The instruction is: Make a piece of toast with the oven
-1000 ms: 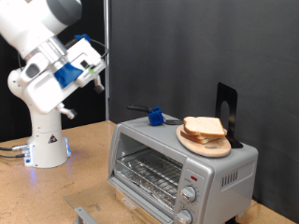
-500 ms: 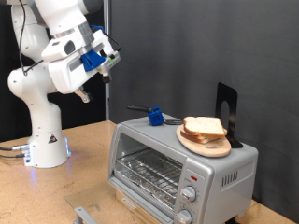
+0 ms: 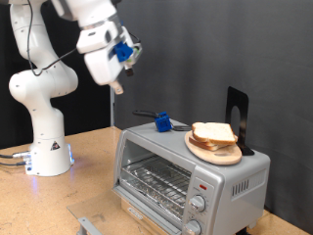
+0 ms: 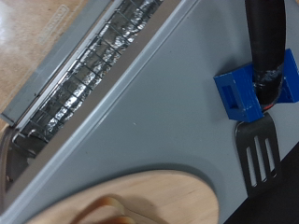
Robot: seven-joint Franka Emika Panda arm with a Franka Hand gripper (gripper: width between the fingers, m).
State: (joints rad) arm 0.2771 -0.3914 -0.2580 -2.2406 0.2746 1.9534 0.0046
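Observation:
Two pieces of toast [image 3: 213, 133] lie on a round wooden plate [image 3: 217, 153] on top of the silver oven [image 3: 230, 181], at the exterior view's right. In the wrist view the oven's grey top [image 4: 149, 103] fills the frame, with the plate [image 4: 149, 196] and a corner of the toast [image 4: 105, 209] at one edge. My gripper [image 3: 116, 84] hangs in the air above and to the exterior view's left of the oven, touching nothing. Its fingers do not show in the wrist view.
A spatula with a blue clip [image 3: 162, 121] [image 4: 245, 90] and black handle lies on the oven top. A black stand [image 3: 237, 116] rises behind the plate. The oven's wire rack [image 3: 152, 182] shows, and a grey handle [image 3: 90, 225] sits low in front. The robot base [image 3: 44, 147] stands at left.
The arm has swung up and toward the exterior view's right, bringing the gripper closer to the space above the oven. Toast, plate and spatula have not moved.

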